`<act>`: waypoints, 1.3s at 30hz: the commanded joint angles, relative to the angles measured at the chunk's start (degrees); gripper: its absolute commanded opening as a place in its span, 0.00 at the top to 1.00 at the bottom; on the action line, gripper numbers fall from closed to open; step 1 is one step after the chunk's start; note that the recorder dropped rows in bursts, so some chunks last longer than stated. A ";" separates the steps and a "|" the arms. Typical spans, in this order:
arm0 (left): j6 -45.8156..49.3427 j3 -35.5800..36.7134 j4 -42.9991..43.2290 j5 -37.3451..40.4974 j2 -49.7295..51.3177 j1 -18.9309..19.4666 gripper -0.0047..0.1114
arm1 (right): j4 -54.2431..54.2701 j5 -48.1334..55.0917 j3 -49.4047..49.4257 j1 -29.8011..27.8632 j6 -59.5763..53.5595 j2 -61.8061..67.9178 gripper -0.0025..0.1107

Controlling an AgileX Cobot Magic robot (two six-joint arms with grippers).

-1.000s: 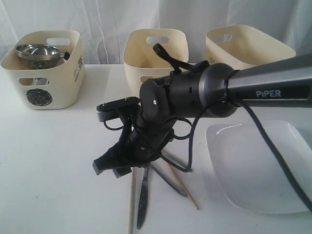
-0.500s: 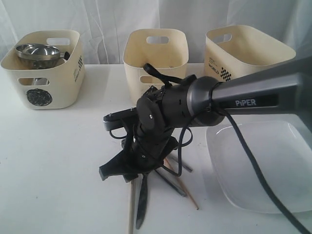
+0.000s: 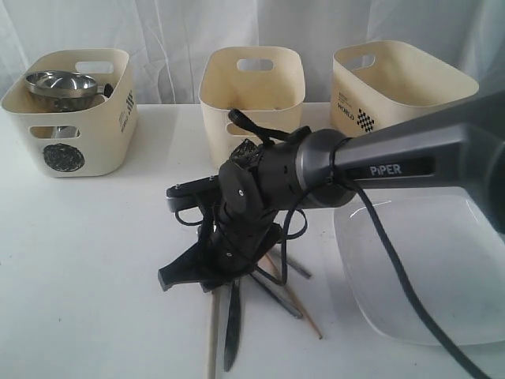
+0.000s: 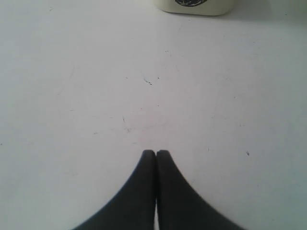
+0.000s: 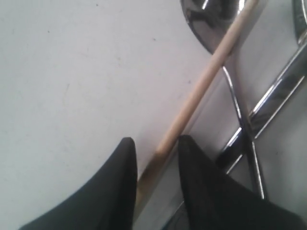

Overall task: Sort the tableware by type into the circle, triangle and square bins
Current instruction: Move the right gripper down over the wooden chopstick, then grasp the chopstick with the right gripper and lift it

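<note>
Cutlery lies in a loose pile at the table's front middle: a wooden chopstick (image 3: 211, 339), a steel knife (image 3: 231, 324), a second chopstick (image 3: 300, 306). My right gripper (image 3: 189, 278) hangs low over this pile. In the right wrist view the right gripper (image 5: 156, 141) is open, and the chopstick (image 5: 211, 67) runs between its fingers, crossing a steel spoon (image 5: 206, 19). The large white plate (image 3: 426, 268) lies at the right. A steel bowl (image 3: 61, 83) sits in the circle bin (image 3: 67, 154). My left gripper (image 4: 156, 152) is shut over bare table. The white bowl is out of view.
The middle bin (image 3: 252, 87) and the square-marked bin (image 3: 394, 83) stand at the back. More steel handles (image 5: 273, 91) cross beside the spoon. The base of a bin (image 4: 194, 5) shows ahead of the left gripper. The right arm and its cable (image 3: 394, 260) span the plate.
The right arm has drawn back a little and the right gripper has sunk lower onto the cutlery pile. Bins, plate and steel bowl have not moved.
</note>
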 commanded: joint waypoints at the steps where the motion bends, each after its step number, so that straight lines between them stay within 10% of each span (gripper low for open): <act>1: 0.05 0.29 -0.52 2.21 -0.29 0.03 0.96 | 0.00 1.98 0.51 0.17 0.29 1.39 0.88; 24: 0.05 0.29 -0.52 2.21 -0.29 0.03 0.96 | 9.94 7.06 -13.73 -5.43 -11.68 -12.76 0.98; 39: 0.05 0.29 -0.52 2.21 -0.29 0.03 0.96 | 34.88 -24.10 -15.31 -22.51 -15.67 -10.53 0.98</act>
